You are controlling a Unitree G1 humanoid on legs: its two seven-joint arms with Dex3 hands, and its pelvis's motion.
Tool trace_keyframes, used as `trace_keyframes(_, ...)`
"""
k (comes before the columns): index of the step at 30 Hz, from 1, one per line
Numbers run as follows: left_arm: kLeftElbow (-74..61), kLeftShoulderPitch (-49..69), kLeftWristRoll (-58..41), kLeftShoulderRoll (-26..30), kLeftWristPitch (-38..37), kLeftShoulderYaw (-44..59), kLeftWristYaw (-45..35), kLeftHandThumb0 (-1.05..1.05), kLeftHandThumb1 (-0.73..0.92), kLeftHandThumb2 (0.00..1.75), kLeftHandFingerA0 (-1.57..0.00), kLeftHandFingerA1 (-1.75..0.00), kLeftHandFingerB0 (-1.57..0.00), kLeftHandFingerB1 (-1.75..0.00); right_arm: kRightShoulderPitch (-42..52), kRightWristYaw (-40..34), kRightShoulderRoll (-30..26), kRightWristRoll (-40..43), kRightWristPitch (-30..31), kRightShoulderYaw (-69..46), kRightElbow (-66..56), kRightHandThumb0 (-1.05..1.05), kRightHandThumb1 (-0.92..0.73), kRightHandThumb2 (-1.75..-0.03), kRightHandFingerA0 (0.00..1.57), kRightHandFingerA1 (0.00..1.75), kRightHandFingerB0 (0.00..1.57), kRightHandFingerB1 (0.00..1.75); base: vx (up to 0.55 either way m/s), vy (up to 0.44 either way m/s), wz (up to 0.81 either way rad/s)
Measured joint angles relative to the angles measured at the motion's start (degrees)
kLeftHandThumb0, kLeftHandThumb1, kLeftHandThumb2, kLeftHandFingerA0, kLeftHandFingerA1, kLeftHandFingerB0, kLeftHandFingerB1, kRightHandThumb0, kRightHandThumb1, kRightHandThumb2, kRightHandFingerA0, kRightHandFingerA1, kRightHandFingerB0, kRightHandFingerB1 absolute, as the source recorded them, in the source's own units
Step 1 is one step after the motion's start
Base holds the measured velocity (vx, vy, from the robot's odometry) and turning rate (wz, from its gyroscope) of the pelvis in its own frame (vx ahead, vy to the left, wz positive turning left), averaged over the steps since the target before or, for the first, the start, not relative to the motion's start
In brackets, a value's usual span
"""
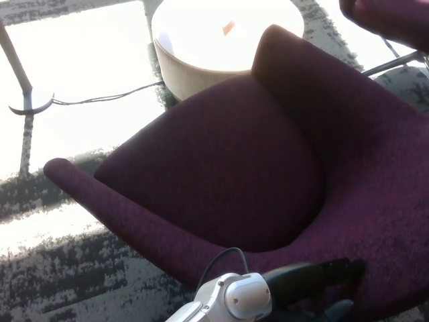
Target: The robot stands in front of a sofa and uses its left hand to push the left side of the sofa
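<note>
A dark purple sofa chair [228,168] fills the middle of the head view, its seat facing up and its curved arm running from the left tip down to the bottom right. My left hand [322,285] comes in at the bottom edge on a white and silver wrist. Its black fingers [345,268] are stretched out flat against the near arm of the sofa at the lower right, holding nothing. My right hand does not show.
A round white table [221,40] stands just behind the sofa. A thin cable [107,98] and a lamp base [27,107] lie on the bright floor at the left. Another purple seat [389,17] on metal legs is at the top right. Patterned grey carpet [60,275] is at the lower left.
</note>
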Motion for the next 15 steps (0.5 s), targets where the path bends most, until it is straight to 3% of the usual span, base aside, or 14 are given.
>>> trace_keyframes(15, -1.6, -0.1, 0.8, 0.0, 1.9, -1.1, 0.0, -0.91, 0.92, 1.12, 0.0, -0.05, 0.0, 0.0, 0.0, -0.1, 0.0, 0.0, 0.0, 0.0, 0.0, -0.47, -0.76, -0.63, 0.7, 0.59, 0.73, 0.46, 0.0, 0.0, 0.0)
